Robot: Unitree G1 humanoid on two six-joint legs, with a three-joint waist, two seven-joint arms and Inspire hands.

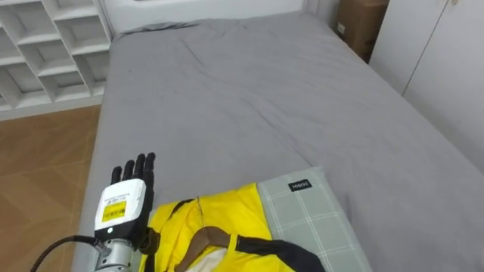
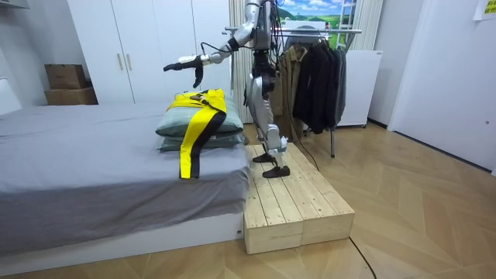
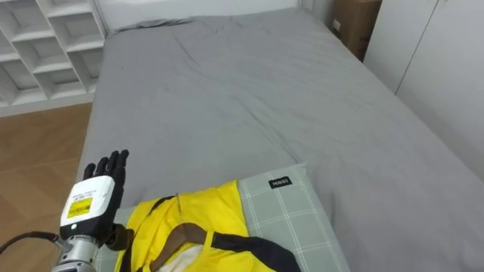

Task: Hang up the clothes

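From the head camera I see the left hand (image 1: 125,202) stretched out over the near edge of the grey bed (image 1: 265,98), fingers straight and spread, palm down, holding nothing. Just beside it, apart from the fingers, lies the yellow jacket (image 1: 227,223) with black stripes. It is draped over a green checked pillow (image 1: 314,215) at the bed's end, and in the room view one sleeve hangs down over the pillow's side onto the mattress. The robot stands on a wooden platform (image 2: 298,205) at that end of the bed, arm raised forward, with a clothes rack (image 2: 314,70) of dark garments close behind it.
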